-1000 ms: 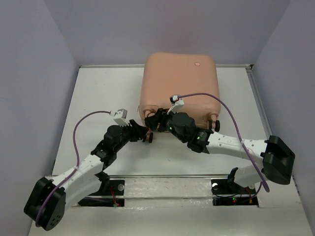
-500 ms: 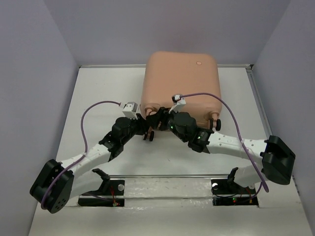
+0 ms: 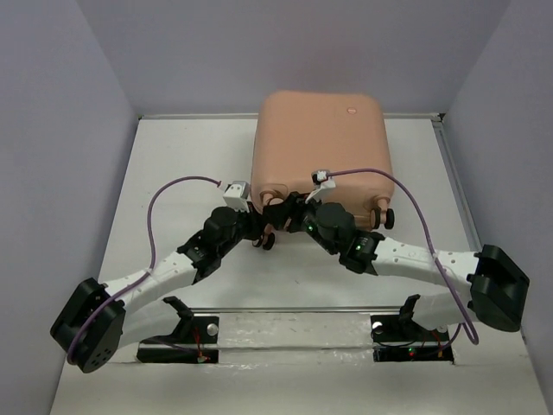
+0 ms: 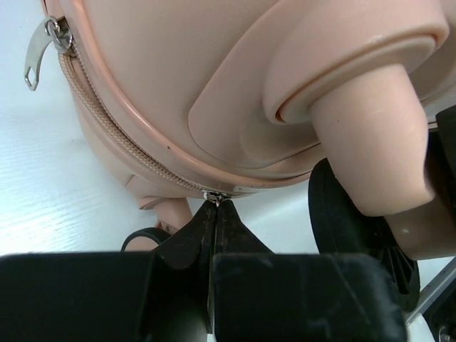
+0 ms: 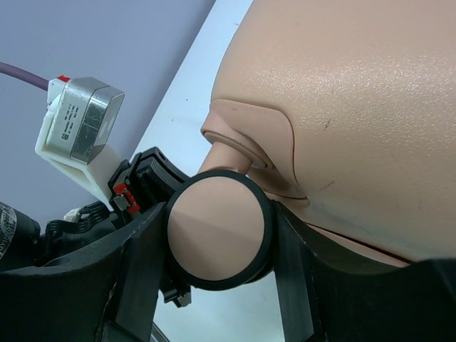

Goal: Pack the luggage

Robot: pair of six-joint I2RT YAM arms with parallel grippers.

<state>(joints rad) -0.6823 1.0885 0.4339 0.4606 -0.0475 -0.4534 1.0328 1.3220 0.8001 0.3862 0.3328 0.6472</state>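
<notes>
The peach-pink luggage [image 3: 321, 147] lies closed at the back of the table. My left gripper [image 4: 216, 203] is shut, its tips pinching a small metal zipper pull [image 4: 214, 195] on the zipper seam at the luggage's near-left corner; in the top view the left gripper [image 3: 262, 228] is at that same corner. A second zipper pull [image 4: 39, 53] hangs free further along the seam. My right gripper [image 5: 219, 235] is clamped on a peach-capped black wheel [image 5: 219, 229] of the luggage, one finger on each side. In the top view the right gripper [image 3: 280, 213] sits next to the left one.
Another wheel [image 3: 386, 216] sticks out at the luggage's near-right corner. The white table [image 3: 173, 173] is walled by lilac panels left, right and behind. The left arm's purple cable [image 3: 177, 186] loops above the table.
My left gripper has reached in to the luggage's near-left corner and closed on the zipper pull. The luggage and the right arm holding its wheel have shifted slightly to the right.
</notes>
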